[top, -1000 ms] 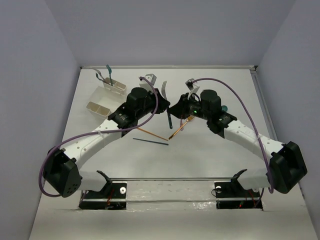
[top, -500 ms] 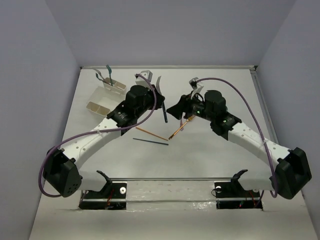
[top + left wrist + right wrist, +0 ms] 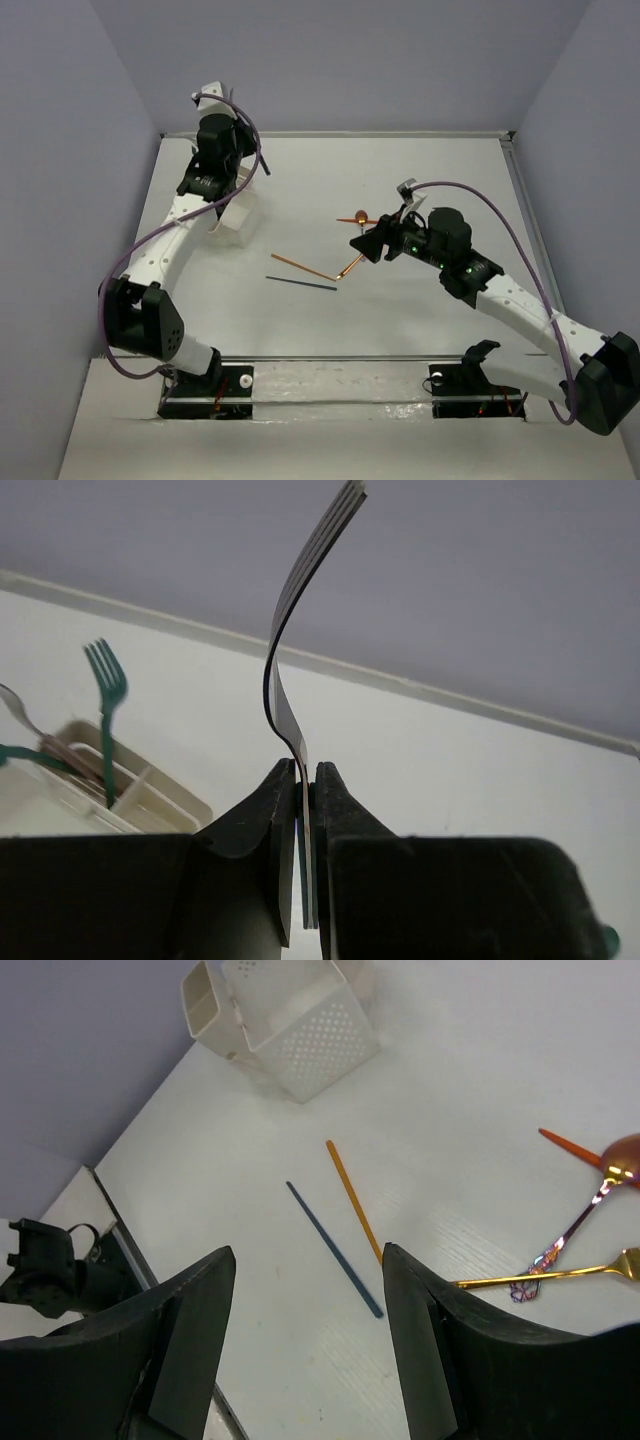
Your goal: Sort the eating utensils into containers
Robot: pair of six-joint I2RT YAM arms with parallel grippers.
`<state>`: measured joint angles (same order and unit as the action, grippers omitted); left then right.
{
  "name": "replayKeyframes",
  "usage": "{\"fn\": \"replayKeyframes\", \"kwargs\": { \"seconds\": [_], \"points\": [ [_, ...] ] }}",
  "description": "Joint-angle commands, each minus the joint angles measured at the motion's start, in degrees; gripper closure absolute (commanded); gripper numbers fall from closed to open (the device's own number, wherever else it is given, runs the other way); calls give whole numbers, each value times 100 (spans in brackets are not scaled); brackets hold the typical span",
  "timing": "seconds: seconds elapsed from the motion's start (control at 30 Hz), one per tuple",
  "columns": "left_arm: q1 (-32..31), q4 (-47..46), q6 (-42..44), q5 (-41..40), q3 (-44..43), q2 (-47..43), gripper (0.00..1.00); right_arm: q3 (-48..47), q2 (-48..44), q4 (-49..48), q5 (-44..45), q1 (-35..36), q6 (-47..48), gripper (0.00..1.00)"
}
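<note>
- Two arms have parted: my left gripper (image 3: 305,777), clamped tight on the dark fork (image 3: 283,660), has swung off to the bins (image 3: 238,222).
- Right gripper (image 3: 308,1255) has let go and hangs wide, holding nothing, above the orange stick (image 3: 352,1200).
- Handover looks done; next I drop this fork in beside the teal fork (image 3: 104,715).

White tabletop (image 3: 400,320), matte; lavender-grey walls (image 3: 340,60) on left, far and right sides; pale ledge (image 3: 340,133) at far wall's foot; glossy metallic strip (image 3: 340,378) along near edge
</note>
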<state>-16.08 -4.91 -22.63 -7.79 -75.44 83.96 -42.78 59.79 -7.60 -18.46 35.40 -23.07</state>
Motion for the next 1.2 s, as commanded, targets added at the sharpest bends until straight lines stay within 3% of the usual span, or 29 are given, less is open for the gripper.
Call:
{"fn": "replayKeyframes", "kwargs": {
  "seconds": [0.0, 0.3, 0.5, 0.93, 1.17],
  "points": [
    [210, -695, 1059, -1356, -428, 163, 100, 340, -143, -277, 272, 64, 40, 34],
    [877, -1204, 1630, -1787, -744, 1034, 100, 719, -143, -585, 158, 64, -154, 34],
    [931, -1943, 2017, -2024, -402, 1157, 100, 789, -11, -699, 106, 64, -207, 34],
    [992, -2225, 1806, -1673, -498, 1447, 100, 807, 287, -858, 62, 64, -207, 34],
    [992, -2770, 1841, -1559, -42, 1482, 100, 816, 410, -945, -17, 64, -277, 35]
  ]
}}
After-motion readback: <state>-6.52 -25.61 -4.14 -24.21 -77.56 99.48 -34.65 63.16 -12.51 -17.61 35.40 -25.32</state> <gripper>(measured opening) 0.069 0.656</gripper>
